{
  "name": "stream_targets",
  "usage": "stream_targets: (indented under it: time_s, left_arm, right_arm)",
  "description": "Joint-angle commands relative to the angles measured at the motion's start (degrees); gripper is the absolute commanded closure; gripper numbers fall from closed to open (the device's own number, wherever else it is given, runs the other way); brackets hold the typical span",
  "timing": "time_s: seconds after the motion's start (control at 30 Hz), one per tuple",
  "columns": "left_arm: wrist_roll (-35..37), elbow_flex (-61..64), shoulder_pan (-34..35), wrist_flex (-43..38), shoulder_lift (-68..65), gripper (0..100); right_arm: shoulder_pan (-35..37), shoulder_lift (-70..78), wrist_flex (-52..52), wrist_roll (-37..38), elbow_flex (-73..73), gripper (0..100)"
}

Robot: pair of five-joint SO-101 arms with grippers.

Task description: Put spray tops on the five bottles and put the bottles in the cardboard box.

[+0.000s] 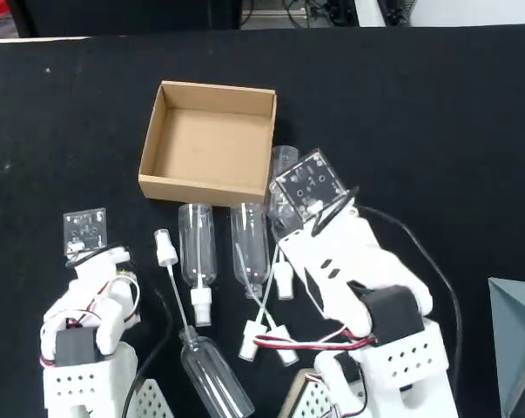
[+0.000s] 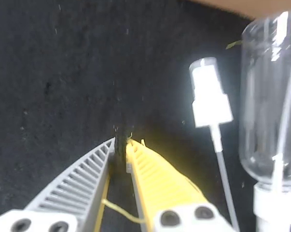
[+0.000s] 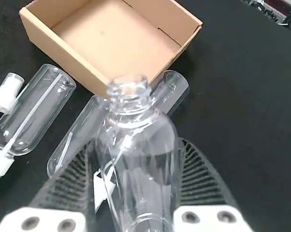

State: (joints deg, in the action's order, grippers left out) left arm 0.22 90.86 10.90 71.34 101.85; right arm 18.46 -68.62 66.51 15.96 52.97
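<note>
A black surface (image 1: 436,104) carries a grey-blue angular object (image 1: 516,340) at its right edge in the high view, with dark cables (image 1: 332,12) on the pale floor beyond its far side.

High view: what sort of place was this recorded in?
Probably a robotics lab bench: a black-covered table, left arm and right arm set side by side, clear bottles and a cardboard box laid out as practice props.

In the high view the right arm (image 1: 358,261) is covering most of the clear bottle (image 1: 284,159) lying beside the cardboard box (image 1: 201,189), while in the right wrist view picture edges are cutting off the held bottle (image 3: 135,159) at its base and the capped bottle (image 2: 268,96).
</note>
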Motion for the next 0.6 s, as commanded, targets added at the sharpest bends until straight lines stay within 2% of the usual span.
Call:
stream_targets:
  time_s: [0.0,0.1,0.3,0.57]
  left_arm:
    - [-0.7,-7.3,0.7,0.2,0.6,97]
    - [-1.1,-9.1,0.7,0.0,0.6,97]
    - [-10.4,-12.9,0.6,0.0,0.6,97]
    - [-10.7,-20.2,0.1,0.5,0.1,97]
  right_arm:
    - [-0.2,-3.6,-3.2,-0.7,1.6,92.8]
    - [-2.6,-5.4,-5.5,-0.8,4.3,92.8]
    - [-3.9,-8.0,-8.4,-1.6,8.5,92.8]
    - [-3.9,-10.0,-11.2,-3.7,11.8,92.8]
